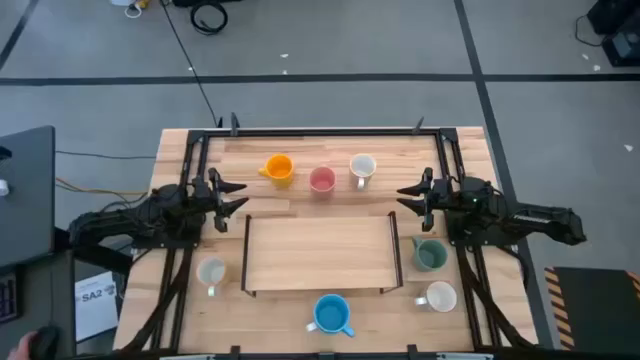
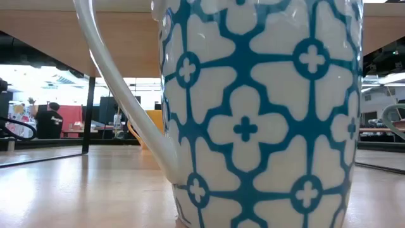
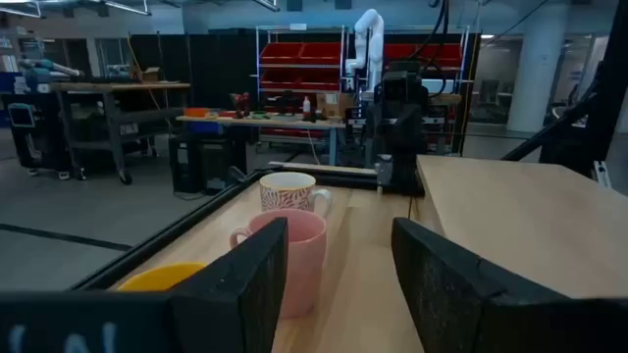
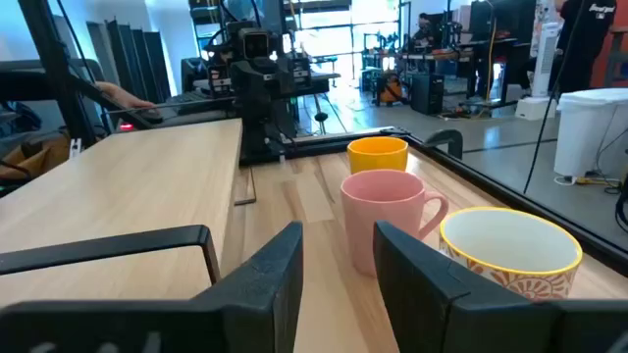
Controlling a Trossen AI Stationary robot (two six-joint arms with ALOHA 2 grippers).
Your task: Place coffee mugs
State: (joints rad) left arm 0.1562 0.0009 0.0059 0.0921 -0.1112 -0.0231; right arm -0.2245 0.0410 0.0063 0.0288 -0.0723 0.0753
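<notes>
Wooden table [image 1: 300, 150] carries a raised wooden shelf [image 1: 320, 252] at its centre. Your left claw [image 1: 232, 195] and right claw [image 1: 410, 197] hover at the shelf's far corners, both open and empty. Between them stand the orange mug [image 1: 279, 169], pink mug [image 1: 321, 180] and a white mug [image 1: 362, 167], all upright. You have the blue mug [image 1: 331, 313] at the near edge, the green mug [image 1: 430, 254] and another white mug [image 1: 440, 296] right, a pale mug [image 1: 210, 272] left.

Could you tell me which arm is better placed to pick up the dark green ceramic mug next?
The right. The dark green ceramic mug stands just beside the right gripper, on the raised wooden shelf's right side; the left gripper waits across the shelf.
</notes>
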